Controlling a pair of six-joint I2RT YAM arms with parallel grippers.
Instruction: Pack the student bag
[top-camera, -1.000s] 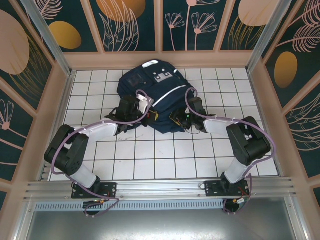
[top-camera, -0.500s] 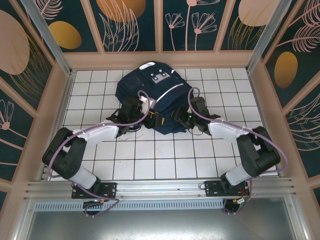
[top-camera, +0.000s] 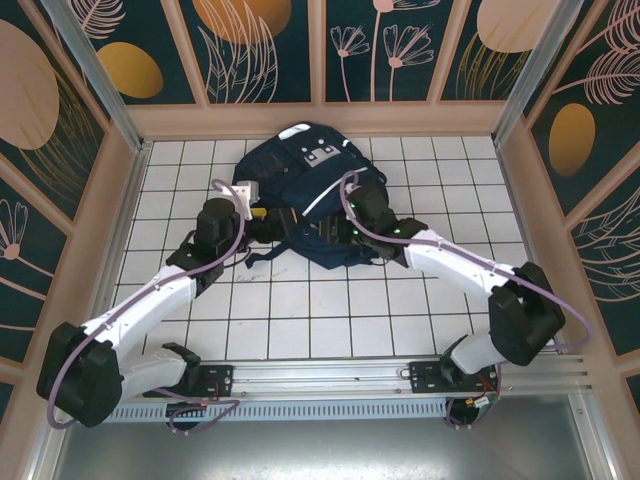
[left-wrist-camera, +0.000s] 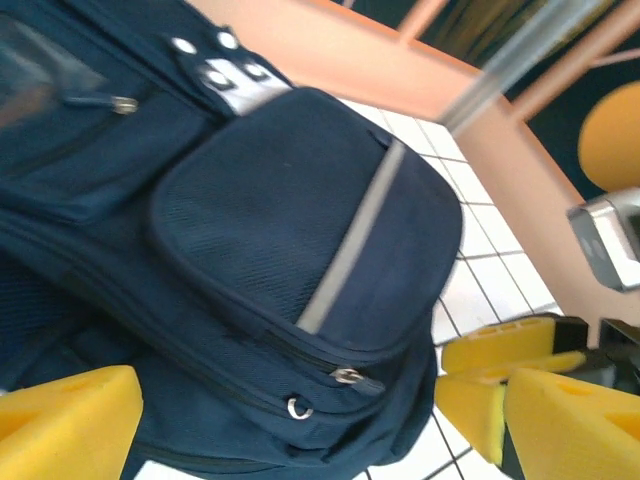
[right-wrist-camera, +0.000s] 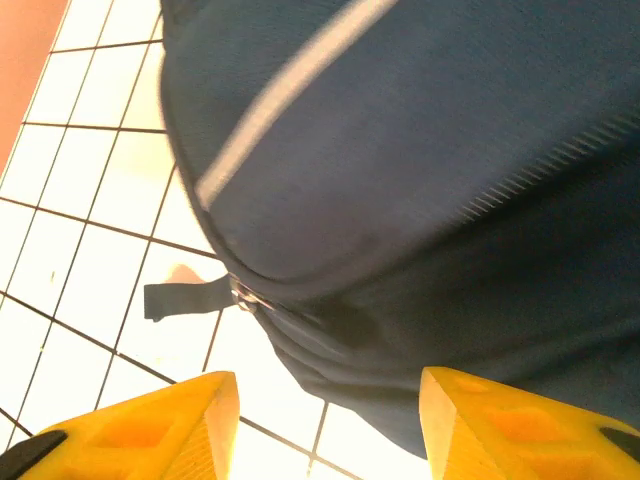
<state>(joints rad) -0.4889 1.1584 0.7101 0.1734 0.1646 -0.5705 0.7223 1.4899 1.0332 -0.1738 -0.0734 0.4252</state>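
Note:
The student bag (top-camera: 300, 175) is a large navy backpack with a thin pale stripe, lying on the white tiled floor near the back wall. In the left wrist view its front pocket (left-wrist-camera: 300, 220) with two zipper pulls lies ahead of my left gripper (left-wrist-camera: 310, 435), which is open at the bag's lower edge. My right gripper (right-wrist-camera: 330, 430) is open too, its yellow fingers (right-wrist-camera: 150, 430) straddling the bag's lower corner (right-wrist-camera: 400, 300). From above, the left gripper (top-camera: 263, 218) and right gripper (top-camera: 333, 232) both sit at the bag's near edge, close together.
A short black strap tab (right-wrist-camera: 185, 297) with a metal pull sticks out from the bag onto the tiles. The right gripper's yellow fingers (left-wrist-camera: 490, 375) show close beside my left one. Peach walls (top-camera: 320, 118) fence the floor; open tiles (top-camera: 320, 310) lie nearer the bases.
The left arm has stretched out and its gripper has shifted left along the bag's near edge. The right gripper has risen. The bag has shifted slightly.

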